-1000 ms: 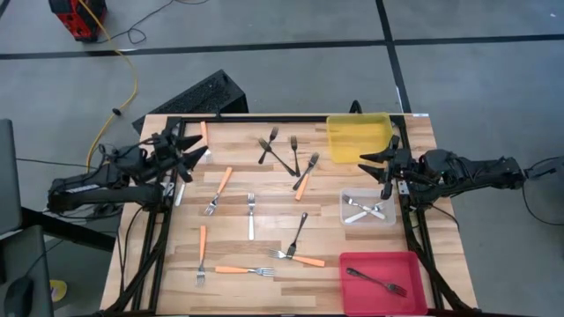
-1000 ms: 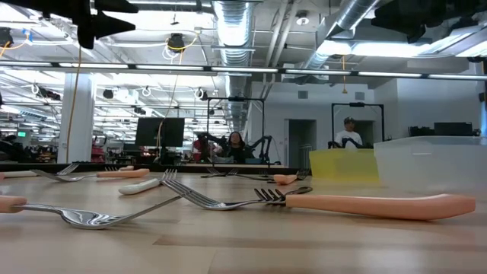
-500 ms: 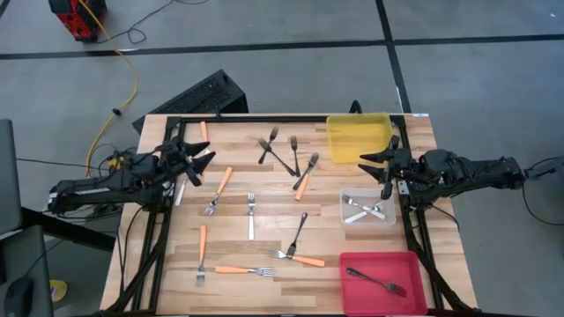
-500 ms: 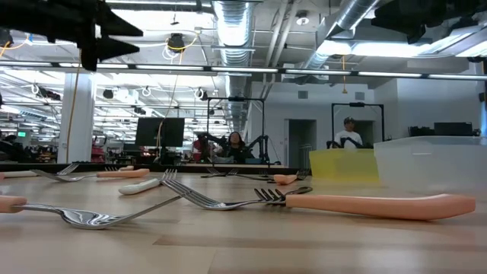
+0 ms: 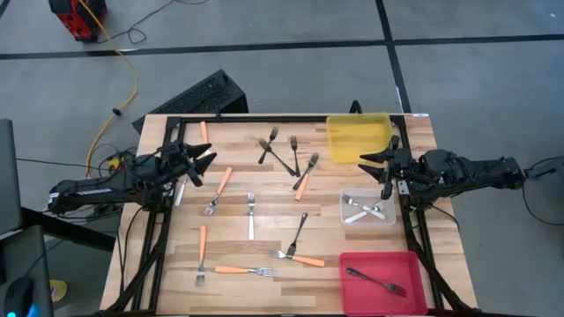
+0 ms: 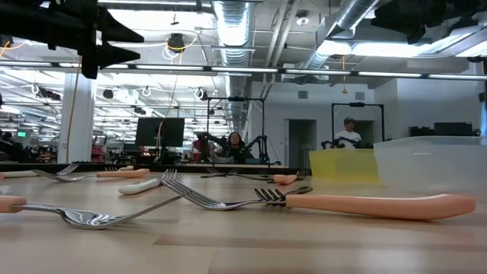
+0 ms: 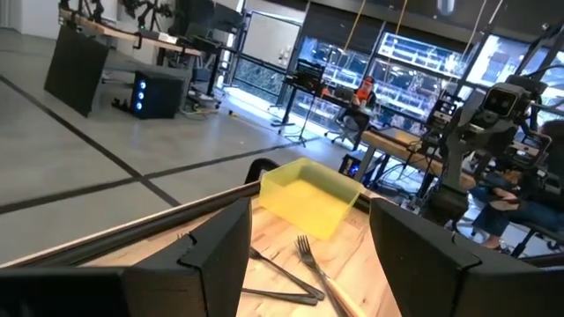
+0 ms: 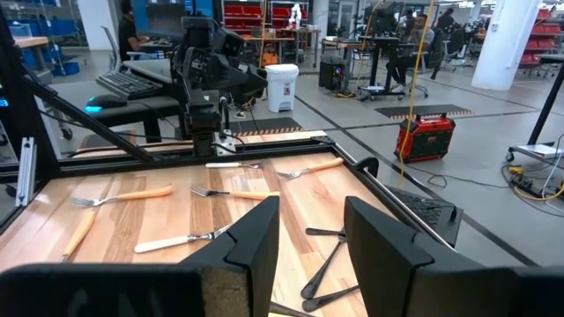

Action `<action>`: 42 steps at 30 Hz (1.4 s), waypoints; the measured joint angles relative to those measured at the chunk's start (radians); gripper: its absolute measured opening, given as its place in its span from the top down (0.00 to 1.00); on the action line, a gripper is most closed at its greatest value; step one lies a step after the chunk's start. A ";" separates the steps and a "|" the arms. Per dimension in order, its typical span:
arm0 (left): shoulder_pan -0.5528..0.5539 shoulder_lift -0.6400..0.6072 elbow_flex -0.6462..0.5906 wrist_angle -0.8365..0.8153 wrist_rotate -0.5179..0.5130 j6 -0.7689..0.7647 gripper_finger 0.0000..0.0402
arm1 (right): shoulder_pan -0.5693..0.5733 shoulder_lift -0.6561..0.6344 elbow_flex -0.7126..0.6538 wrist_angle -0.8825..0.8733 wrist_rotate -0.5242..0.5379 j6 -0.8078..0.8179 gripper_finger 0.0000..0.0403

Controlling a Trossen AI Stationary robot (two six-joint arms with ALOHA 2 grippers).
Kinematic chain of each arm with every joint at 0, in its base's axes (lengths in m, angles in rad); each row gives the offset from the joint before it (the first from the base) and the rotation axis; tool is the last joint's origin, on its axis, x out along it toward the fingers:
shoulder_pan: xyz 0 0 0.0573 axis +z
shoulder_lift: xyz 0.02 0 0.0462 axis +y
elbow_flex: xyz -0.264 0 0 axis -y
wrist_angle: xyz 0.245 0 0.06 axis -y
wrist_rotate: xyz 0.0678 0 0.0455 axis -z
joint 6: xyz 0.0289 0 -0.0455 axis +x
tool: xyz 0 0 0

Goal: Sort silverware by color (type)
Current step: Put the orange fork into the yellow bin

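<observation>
Left gripper (image 5: 204,162) moved down, forks (image 5: 251,216) scattered

On the wooden worktop (image 5: 238,255), a yellow bin (image 5: 358,136) is at upper right, a clear bin (image 5: 367,210) below it, and a red bin (image 5: 382,282) at lower right.

surface (image 5: 352,244): pale wood planks in light and tan stripes, black frame. forks: orange handles with silver tines (image 5: 218,188); dark grey metal throughout (image 5: 275,151); pale silver-white (image 5: 251,217). bins: translucent yellow (image 5: 358,137), clear (image 5: 368,210) holding pale forks, red (image 5: 383,282) holding a dark fork. arms black. floor grey.
</observation>
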 joint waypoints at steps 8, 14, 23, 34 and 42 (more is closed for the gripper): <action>0.000 0.000 -0.118 0.168 0.002 -0.043 0.47 | 0.000 0.006 0.000 0.001 0.000 0.000 0.62; 0.000 0.000 -0.135 0.214 0.024 -0.033 0.47 | 0.000 0.015 0.001 0.002 -0.001 0.010 0.62; 0.000 0.000 -0.135 0.199 0.031 -0.015 0.47 | 0.000 0.053 0.001 0.004 -0.003 0.010 0.62; 0.000 0.000 -0.135 0.196 0.033 -0.029 0.47 | 0.002 0.058 0.000 0.030 -0.109 -0.028 0.62; 0.000 0.000 -0.135 0.188 0.036 -0.043 0.47 | -0.029 0.056 -0.065 0.140 -0.032 -0.046 0.62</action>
